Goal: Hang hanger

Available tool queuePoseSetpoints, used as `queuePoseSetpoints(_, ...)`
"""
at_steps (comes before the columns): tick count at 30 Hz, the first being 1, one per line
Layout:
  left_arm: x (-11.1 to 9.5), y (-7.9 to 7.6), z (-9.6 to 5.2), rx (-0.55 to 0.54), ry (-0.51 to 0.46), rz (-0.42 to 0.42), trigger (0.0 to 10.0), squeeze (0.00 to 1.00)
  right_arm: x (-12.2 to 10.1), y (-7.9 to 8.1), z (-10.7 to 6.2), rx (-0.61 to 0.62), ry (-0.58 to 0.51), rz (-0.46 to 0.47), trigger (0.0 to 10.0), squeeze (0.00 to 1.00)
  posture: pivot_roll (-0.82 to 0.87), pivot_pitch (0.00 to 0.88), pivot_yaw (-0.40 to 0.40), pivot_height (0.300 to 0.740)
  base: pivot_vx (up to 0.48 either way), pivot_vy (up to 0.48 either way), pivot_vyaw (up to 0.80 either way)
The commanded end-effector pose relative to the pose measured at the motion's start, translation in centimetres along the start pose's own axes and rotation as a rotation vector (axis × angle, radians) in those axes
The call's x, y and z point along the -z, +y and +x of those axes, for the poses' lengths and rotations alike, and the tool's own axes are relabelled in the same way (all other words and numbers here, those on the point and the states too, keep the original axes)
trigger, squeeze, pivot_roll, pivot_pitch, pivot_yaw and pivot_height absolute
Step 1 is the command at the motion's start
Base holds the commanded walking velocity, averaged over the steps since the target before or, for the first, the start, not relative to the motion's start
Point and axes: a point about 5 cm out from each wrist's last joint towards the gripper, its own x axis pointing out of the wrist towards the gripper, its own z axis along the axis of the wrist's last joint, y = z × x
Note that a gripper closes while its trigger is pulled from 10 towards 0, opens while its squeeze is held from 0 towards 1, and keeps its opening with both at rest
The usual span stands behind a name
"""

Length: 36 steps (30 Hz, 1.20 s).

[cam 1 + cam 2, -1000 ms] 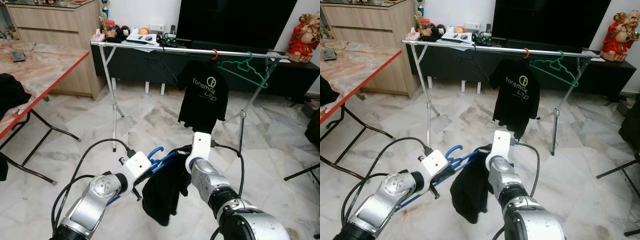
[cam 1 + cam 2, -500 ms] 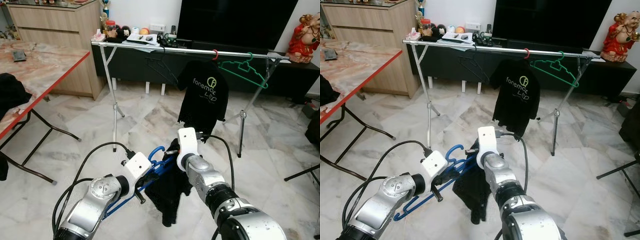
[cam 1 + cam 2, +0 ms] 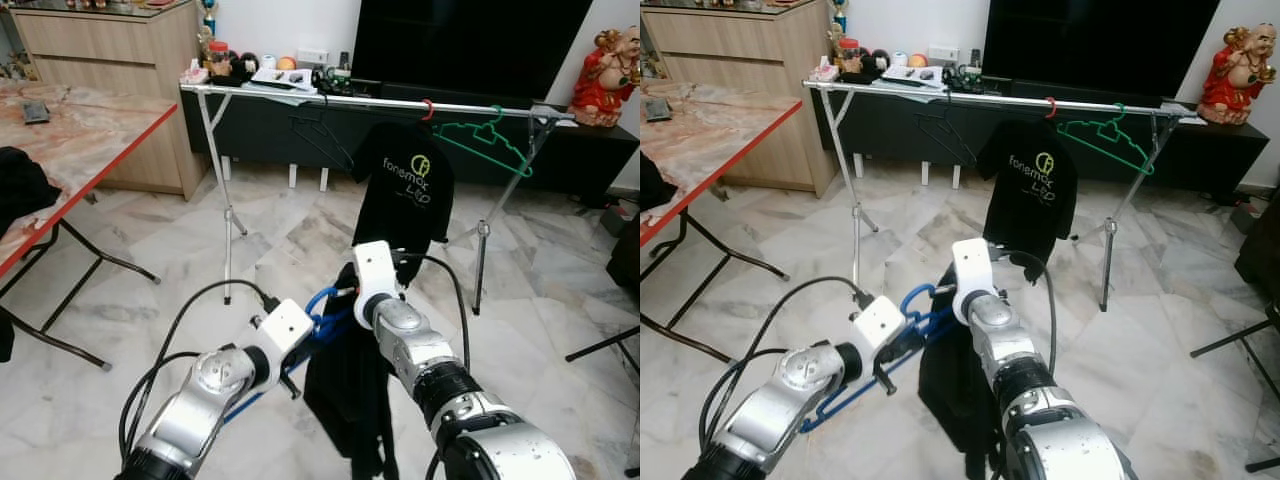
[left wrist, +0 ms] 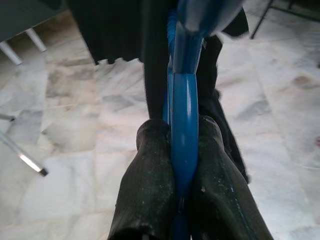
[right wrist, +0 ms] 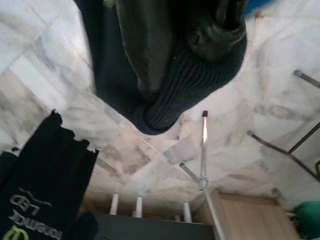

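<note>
Firmly clamped: left end effector (image 4: 182,165) on smooth blue hanger (image 4: 184,120) — right one's (image 3: 962,293) grip unclear.

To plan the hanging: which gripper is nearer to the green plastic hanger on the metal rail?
Right. The right gripper is below the green plastic hanger; the left gripper is lower, further left.

— What am I holding up here?

— A blue plastic hanger (image 3: 322,318), tilted, its hook (image 3: 915,294) raised toward the rail and its lower end slanting down near my left arm. My left gripper (image 4: 182,165) pinches its bar between both black fingers.

— And the cloth?

— A black garment (image 3: 350,395) draped over the hanger, hanging limp and bunched below my right gripper (image 3: 350,290), above the marble floor.

— The rail?

— The silver clothes rack (image 3: 300,95) stands well ahead.
</note>
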Motion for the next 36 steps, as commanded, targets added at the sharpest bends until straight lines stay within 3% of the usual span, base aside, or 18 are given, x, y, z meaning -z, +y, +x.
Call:
queuePoseSetpoints(1,-0.3,0.5,0.2,-0.031,-0.008,-0.005,10.0,0.00,-0.4,-0.5,-0.1,0.034,-0.016,0.030,10.0,0.00,0.01,0.000,-0.091,0.740,0.000,0.000,0.00)
queuePoseSetpoints(5,-0.8,0.3,0.1,-0.006,-0.052,-0.027,10.0,0.00,-0.1,-0.1,-0.1,-0.001,-0.002,0.019,10.0,0.00,0.01,0.000,-0.092,0.740,0.000,0.000,0.00)
queuePoseSetpoints(7,-1.0,-0.1,0.2,0.008,-0.068,-0.025,10.0,0.00,-0.1,0.9,-0.1,-0.072,-0.003,0.006,10.0,0.00,0.01,0.000,-0.092,0.740,0.000,0.000,0.00)
queuePoseSetpoints(13,-1.0,-0.3,0.5,0.002,-0.065,-0.030,10.0,0.00,-1.3,2.8,-0.2,-0.152,-0.028,0.164,10.0,0.00,0.01,0.000,-0.093,0.740,0.000,0.000,0.00)
queuePoseSetpoints(15,-1.0,-0.4,0.7,0.001,-0.064,-0.035,10.0,0.00,-2.1,4.8,-0.6,-0.249,-0.037,0.262,10.0,0.00,0.00,0.000,-0.092,0.740,0.000,0.000,0.00)
queuePoseSetpoints(19,-1.1,-0.7,0.9,0.021,-0.076,-0.057,10.0,0.00,-1.9,7.3,-1.5,-0.413,-0.082,0.122,10.0,0.00,0.00,0.000,-0.092,0.740,0.000,0.000,0.00)
queuePoseSetpoints(22,-1.3,-1.1,0.9,0.046,-0.090,-0.075,10.0,0.00,-1.6,8.0,-2.0,-0.474,-0.127,0.020,10.0,0.00,0.00,0.000,-0.092,0.740,0.000,0.000,0.00)
queuePoseSetpoints(28,-1.3,-1.0,0.9,0.032,-0.108,-0.085,10.0,0.00,-1.7,6.3,-2.1,-0.438,-0.128,-0.035,10.0,0.00,0.00,0.000,-0.092,0.740,0.000,0.000,0.00)
queuePoseSetpoints(32,-1.7,-0.6,1.0,-0.006,-0.132,-0.089,10.0,0.00,-1.0,5.1,-2.8,-0.491,-0.104,-0.207,10.0,0.00,0.00,0.000,-0.099,0.740,0.000,0.000,0.00)
queuePoseSetpoints(34,-1.9,-0.1,1.0,-0.042,-0.146,-0.100,10.0,0.00,-1.0,2.8,-2.5,-0.384,-0.113,-0.265,10.0,0.00,0.00,0.000,-0.099,0.740,0.000,0.000,0.00)
queuePoseSetpoints(35,-1.8,0.0,0.9,-0.049,-0.146,-0.107,10.0,0.00,-1.0,1.1,-2.3,-0.313,-0.105,-0.235,10.0,0.00,0.00,0.000,-0.099,0.740,0.000,0.000,0.00)
queuePoseSetpoints(36,-1.8,0.1,0.9,-0.049,-0.145,-0.108,10.0,0.00,-1.0,0.8,-2.3,-0.302,-0.103,-0.227,10.0,0.00,0.00,0.000,-0.099,0.740,0.000,0.000,0.00)
